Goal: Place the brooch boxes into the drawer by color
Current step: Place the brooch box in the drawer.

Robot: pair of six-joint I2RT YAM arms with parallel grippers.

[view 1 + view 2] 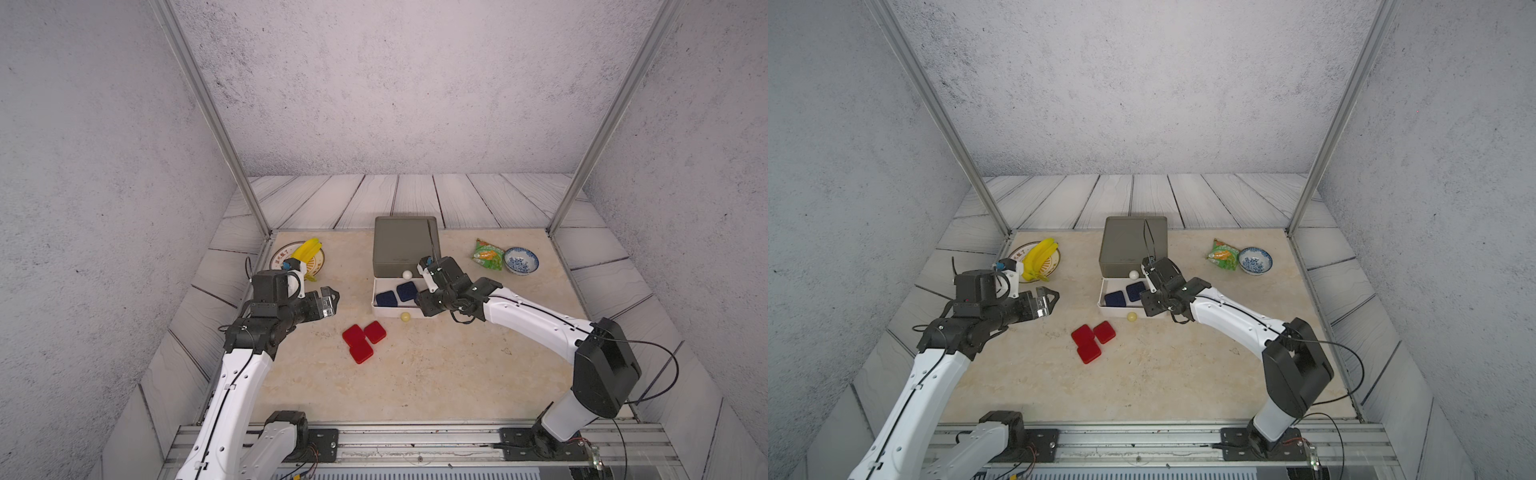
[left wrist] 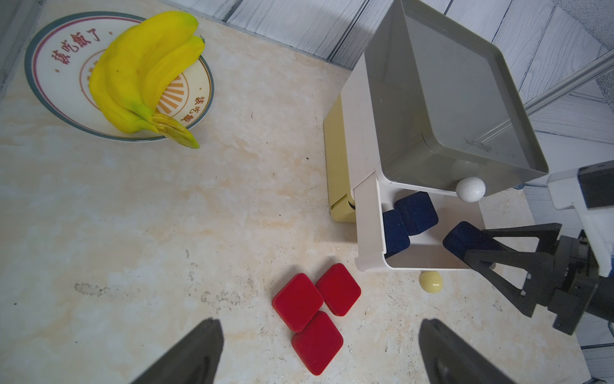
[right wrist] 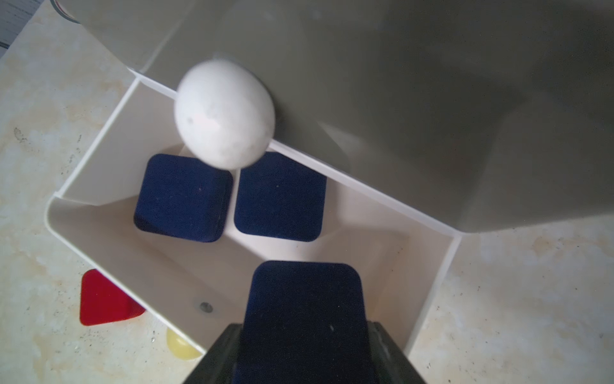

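The drawer (image 1: 405,245) is a small cabinet with a grey top tier. Its white tier (image 2: 367,232) with the yellow knob (image 1: 405,316) is pulled out. Two navy brooch boxes (image 3: 182,197) (image 3: 280,196) lie flat inside it. My right gripper (image 3: 304,332) is shut on a third navy brooch box (image 3: 305,299) and holds it tilted over the open tier's right side. Three red brooch boxes (image 1: 362,343) lie touching on the table in front of the drawer. My left gripper (image 2: 320,320) hovers open and empty just left of the red boxes.
A plate (image 1: 277,258) with bananas (image 1: 307,251) sits at the back left. A green snack packet (image 1: 488,254) and a blue-patterned bowl (image 1: 521,261) stand at the back right. The grey tier's white knob (image 1: 407,274) juts over the open tier. Metal frame posts stand at the rear corners.
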